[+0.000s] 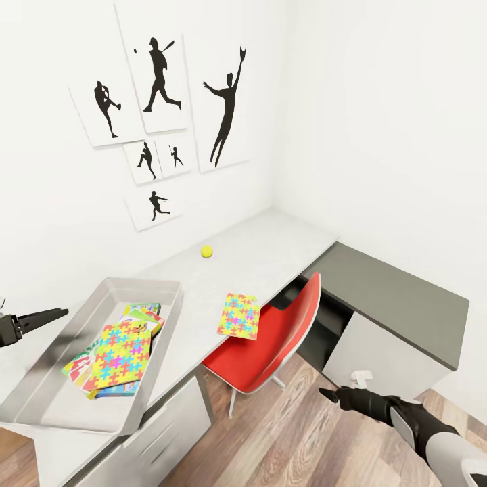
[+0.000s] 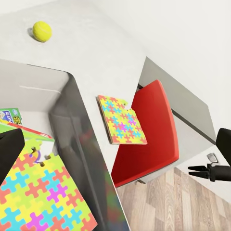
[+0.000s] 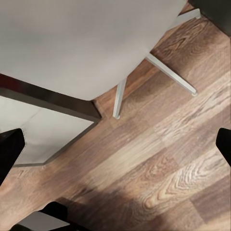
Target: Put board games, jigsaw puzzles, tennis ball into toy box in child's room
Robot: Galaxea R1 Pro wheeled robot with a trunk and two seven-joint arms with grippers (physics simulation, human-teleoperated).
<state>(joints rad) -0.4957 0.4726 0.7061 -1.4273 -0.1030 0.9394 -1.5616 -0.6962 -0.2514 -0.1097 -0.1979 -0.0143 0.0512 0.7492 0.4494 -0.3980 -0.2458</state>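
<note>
White walls with black baseball silhouettes back a long light-grey tabletop (image 1: 270, 237) that runs into the corner, and that is where your remaining work lies.

Start from your left fingers (image 1: 47, 316): they hang over the near end of the toy box (image 1: 40, 379), holding nothing, and how far apart they stand you cannot tell from these views. Directly beneath them one jigsaw puzzle (image 1: 122, 355) already lies in the box on top of the board games (image 1: 138, 312), whose edges peek out from under it.

Moving outward, the second jigsaw puzzle (image 1: 239, 315) lies flat on the tabletop just beyond the box's right wall, toward the red chair (image 1: 270, 345); one corner overhangs the front edge. It is close to square, tilted a little against the tabletop edge. Farther off toward the wall sits the tennis ball (image 1: 207, 251), well apart from both.

Your right fingers (image 1: 331, 396) are down low over the wood floor beside the chair, spread wide with nothing between them. Judged from this, the right arm is the nearer one to the puzzle, and the overhanging corner looks like the easiest purchase.

How many board games lie under the puzzle is hard to make out, as they are mostly covered.
</note>
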